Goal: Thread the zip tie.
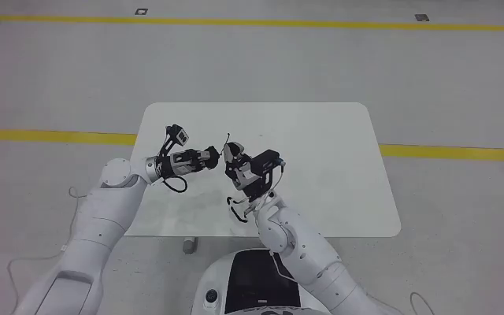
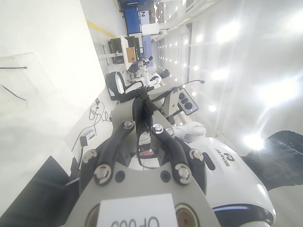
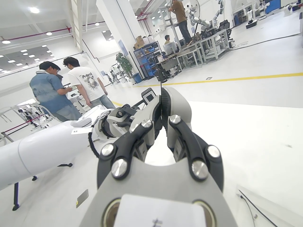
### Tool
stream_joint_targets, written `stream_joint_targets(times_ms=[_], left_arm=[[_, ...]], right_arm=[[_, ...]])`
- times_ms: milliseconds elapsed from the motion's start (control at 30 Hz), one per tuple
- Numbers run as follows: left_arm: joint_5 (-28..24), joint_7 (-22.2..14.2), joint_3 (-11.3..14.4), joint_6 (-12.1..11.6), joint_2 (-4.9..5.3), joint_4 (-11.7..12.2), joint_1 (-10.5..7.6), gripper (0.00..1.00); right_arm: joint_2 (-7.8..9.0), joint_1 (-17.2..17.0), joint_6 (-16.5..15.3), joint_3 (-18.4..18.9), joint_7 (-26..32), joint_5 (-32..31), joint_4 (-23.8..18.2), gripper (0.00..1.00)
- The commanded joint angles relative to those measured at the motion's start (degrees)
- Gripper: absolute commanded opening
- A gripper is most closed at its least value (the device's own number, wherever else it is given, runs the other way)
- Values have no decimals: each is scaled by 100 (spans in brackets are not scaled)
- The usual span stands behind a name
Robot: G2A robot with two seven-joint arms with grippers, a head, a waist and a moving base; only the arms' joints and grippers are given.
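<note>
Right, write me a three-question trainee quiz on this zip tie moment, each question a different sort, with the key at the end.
1. True or false: the right gripper is open.
2. Pick one. In the top view, the left gripper and the right gripper are: A) close together over the white table; B) at opposite ends of the table; C) resting on the floor.
3. Fill in: the zip tie sticks out past the right gripper's fingertips with its ____ end.

Key: 1 false, it is shut on the zip tie. 2 A. 3 head.
</note>
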Motion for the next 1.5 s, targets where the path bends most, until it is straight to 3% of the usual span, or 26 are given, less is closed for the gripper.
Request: stream_joint_targets(times_ms=[0,533,733,967,1467], left_arm=[[0,0,0,0,0,0,0,0],[0,0,0,0,0,0,0,0],[0,0,0,0,0,0,0,0],[0,0,0,0,0,0,0,0],[0,0,0,0,0,0,0,0]], right_arm=[[0,-8,1,-9,-7,-27,-15,0],[8,-54,12,-29,-61,-155,-135,0],[-7,-239,654,-242,-288,-838,-316,0],[-51,-229,1217,-441,-267,-1358,-291,0],[-169,-48,1810,-573,-375,-1646,12,0]])
